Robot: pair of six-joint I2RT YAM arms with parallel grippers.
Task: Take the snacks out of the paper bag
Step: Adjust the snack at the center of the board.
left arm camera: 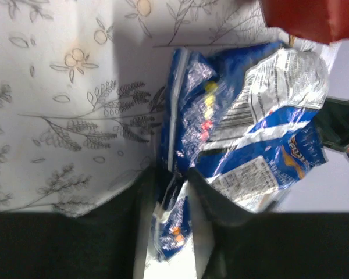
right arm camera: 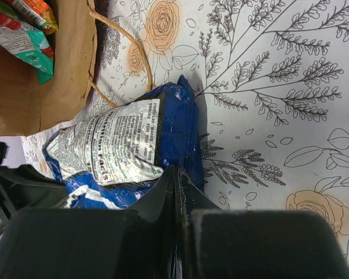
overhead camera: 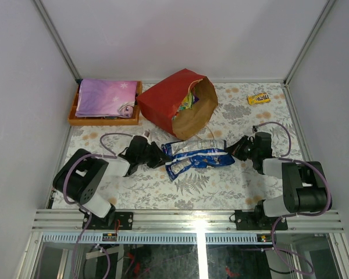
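The blue-white snack bag [overhead camera: 196, 157] lies on the floral tablecloth [overhead camera: 221, 195] just in front of the red paper bag [overhead camera: 163, 102] and its open mouth. Its long axis runs left to right between the arms. The left gripper [overhead camera: 161, 157] straddles its left end, jaws partly apart; I cannot tell whether they pinch it. The right gripper [overhead camera: 234, 151], jaws pressed together, touches the right end. Open cloth shows toward the bases.
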